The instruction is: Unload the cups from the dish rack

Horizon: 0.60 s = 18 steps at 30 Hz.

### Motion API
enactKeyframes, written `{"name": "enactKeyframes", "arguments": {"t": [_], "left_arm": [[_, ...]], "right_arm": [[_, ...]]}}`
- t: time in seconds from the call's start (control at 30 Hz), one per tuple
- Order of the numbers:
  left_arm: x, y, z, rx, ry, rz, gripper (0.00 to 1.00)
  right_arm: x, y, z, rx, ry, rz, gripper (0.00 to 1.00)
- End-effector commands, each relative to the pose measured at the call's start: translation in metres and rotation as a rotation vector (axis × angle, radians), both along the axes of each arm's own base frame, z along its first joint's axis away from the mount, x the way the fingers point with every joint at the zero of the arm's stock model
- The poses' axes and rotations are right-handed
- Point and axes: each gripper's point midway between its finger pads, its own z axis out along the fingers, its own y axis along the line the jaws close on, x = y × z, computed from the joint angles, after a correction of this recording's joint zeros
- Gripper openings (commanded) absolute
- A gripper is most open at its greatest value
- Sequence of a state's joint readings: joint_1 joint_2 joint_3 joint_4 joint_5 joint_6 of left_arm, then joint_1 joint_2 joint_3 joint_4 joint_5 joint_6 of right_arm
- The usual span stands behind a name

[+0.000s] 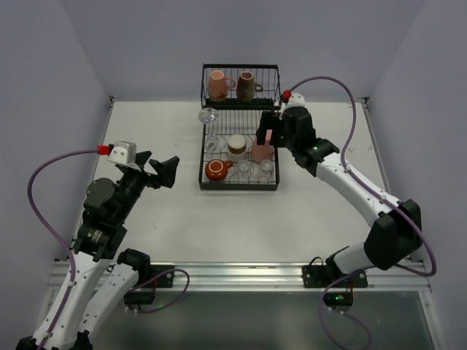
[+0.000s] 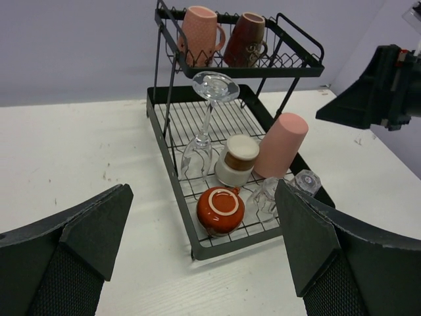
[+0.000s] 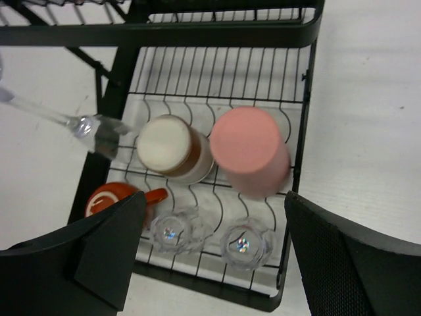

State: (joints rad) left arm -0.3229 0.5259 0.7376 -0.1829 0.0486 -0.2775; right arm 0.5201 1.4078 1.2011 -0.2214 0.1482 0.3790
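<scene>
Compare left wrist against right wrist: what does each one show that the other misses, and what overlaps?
Left wrist only: pink mug and dark brown mug on the upper tier, the stemmed glass complete with its foot, and the open left gripper.
Right wrist only: no extra object, just a top-down angle through the open right gripper.
Both: lower tier, salmon tumbler, white-and-brown cup, orange-red cup, two small clear glasses, part of the stemmed glass.

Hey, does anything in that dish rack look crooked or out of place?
Yes: the stemmed glass on the dish rack sits upside down and leans, with its foot up near the upper basket. The salmon tumbler also tilts. Nothing looks spilled or broken.
</scene>
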Motion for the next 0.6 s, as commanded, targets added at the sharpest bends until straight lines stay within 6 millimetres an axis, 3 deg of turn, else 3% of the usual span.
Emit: {"name": "enactKeyframes", "arguments": {"t": [0.0,0.13,0.33,0.57], "left_arm": [[0.002,0.005,-0.005,-0.003,0.004,0.029,1.00],[0.003,-0.001,-0.009,0.001,0.019,0.003,1.00],[0.004,-0.003,-0.011,0.003,0.028,-0.007,1.00],[0.005,-0.004,-0.012,0.002,0.034,-0.014,1.00]], "right_arm": [[0.031,-0.012,0.007,-0.063,-0.022,-0.102,0.89],[0.047,-0.016,-0.014,-0.110,0.005,-0.163,0.89],[0.063,-0.005,-0.037,-0.122,0.033,-0.151,0.89],[0.077,0.002,-0.054,-0.145,0.039,-0.139,0.85]]}}
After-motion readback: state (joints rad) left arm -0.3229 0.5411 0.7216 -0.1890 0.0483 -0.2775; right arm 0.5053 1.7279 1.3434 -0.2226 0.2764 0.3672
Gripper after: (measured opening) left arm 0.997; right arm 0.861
